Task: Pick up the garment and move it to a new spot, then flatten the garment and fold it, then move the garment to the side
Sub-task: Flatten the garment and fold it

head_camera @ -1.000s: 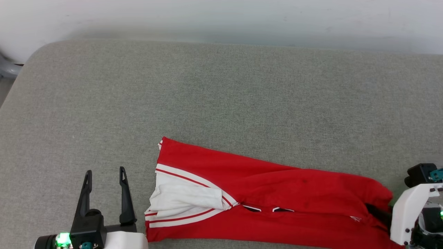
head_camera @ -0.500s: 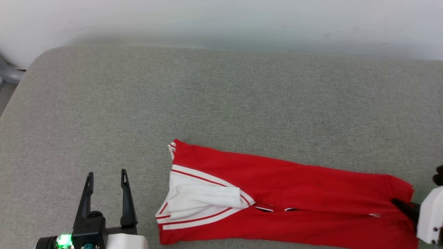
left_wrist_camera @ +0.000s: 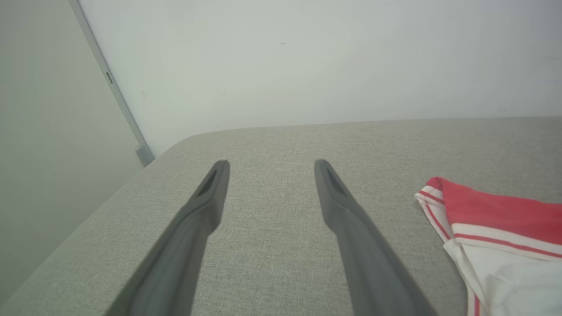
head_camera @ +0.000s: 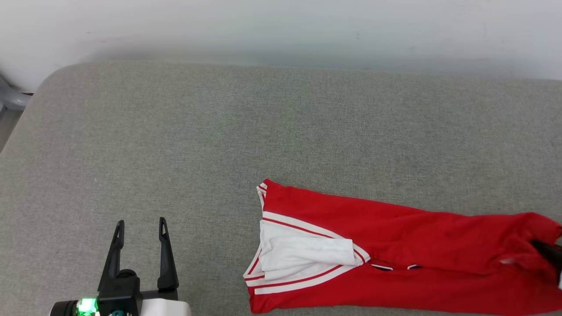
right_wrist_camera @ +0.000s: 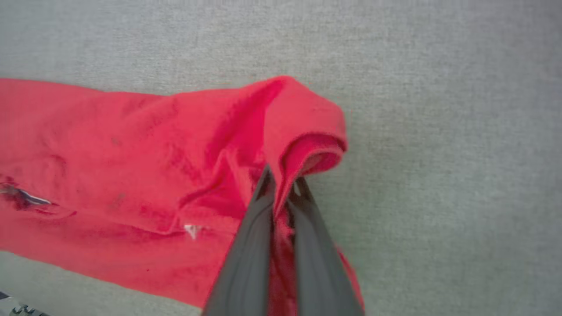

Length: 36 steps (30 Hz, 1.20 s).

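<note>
The right gripper (right_wrist_camera: pixel 281 181) was pinched shut on one red end of the garment (head_camera: pixel 395 245), and the left gripper (head_camera: pixel 141 222) stood spread wide over the bare grey pad (head_camera: pixel 219 131), holding nothing. The garment lay in a long folded strip at the front right of the pad, so I think the folding was partly done and folding it shorter was what was left. A plain white wall (head_camera: pixel 281 26) stood behind the soft pad.

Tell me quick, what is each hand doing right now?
Left hand: open, holding nothing.
Right hand: closed on a fold at the end of the red jersey T-shirt.
</note>
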Available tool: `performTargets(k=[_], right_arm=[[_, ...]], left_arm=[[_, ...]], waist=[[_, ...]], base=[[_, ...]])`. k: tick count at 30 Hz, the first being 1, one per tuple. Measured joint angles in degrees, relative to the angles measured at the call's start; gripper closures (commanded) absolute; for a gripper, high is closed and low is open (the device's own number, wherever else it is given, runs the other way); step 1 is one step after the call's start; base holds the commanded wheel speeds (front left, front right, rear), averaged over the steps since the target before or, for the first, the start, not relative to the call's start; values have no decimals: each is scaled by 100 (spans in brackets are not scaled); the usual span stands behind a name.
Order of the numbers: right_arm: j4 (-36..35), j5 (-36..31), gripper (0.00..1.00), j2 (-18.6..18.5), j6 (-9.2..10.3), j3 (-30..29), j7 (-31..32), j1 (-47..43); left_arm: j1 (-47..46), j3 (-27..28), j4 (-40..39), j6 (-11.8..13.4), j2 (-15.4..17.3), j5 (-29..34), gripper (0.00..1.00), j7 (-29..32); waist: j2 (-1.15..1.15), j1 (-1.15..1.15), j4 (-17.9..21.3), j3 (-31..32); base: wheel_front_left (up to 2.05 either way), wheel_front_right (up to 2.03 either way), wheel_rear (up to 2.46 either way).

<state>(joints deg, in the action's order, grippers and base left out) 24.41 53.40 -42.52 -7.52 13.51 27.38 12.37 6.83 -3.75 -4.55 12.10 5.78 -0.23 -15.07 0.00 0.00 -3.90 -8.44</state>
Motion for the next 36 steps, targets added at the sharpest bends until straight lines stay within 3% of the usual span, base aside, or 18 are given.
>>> performTargets(k=[11, 18, 28, 36], right_arm=[[-1891, 411, 100, 555, 1, 67, 732, -396], [-2549, 223, 100, 996, 2, 477, 1222, -170], [-2526, -183, 100, 1589, 1, 1552, 1455, 872], [-1935, -511, 100, 2090, 1, 2550, 1216, 1846]], left_arm=[[-5, -43, 43, -38, -20, -1, 0, 0], [-101, -148, 73, -77, -36, 8, 0, 1], [-277, -256, 146, -85, -77, 5, 0, 0], [-398, -318, 179, -87, -108, -5, 0, 0]], waist=[[0, 0, -36, -9], [0, 0, -161, -92], [0, 0, -396, -255], [0, 0, -599, -401]], base=[[0, 0, 0], [0, 0, 0], [0, 0, 0], [0, 0, 0]])
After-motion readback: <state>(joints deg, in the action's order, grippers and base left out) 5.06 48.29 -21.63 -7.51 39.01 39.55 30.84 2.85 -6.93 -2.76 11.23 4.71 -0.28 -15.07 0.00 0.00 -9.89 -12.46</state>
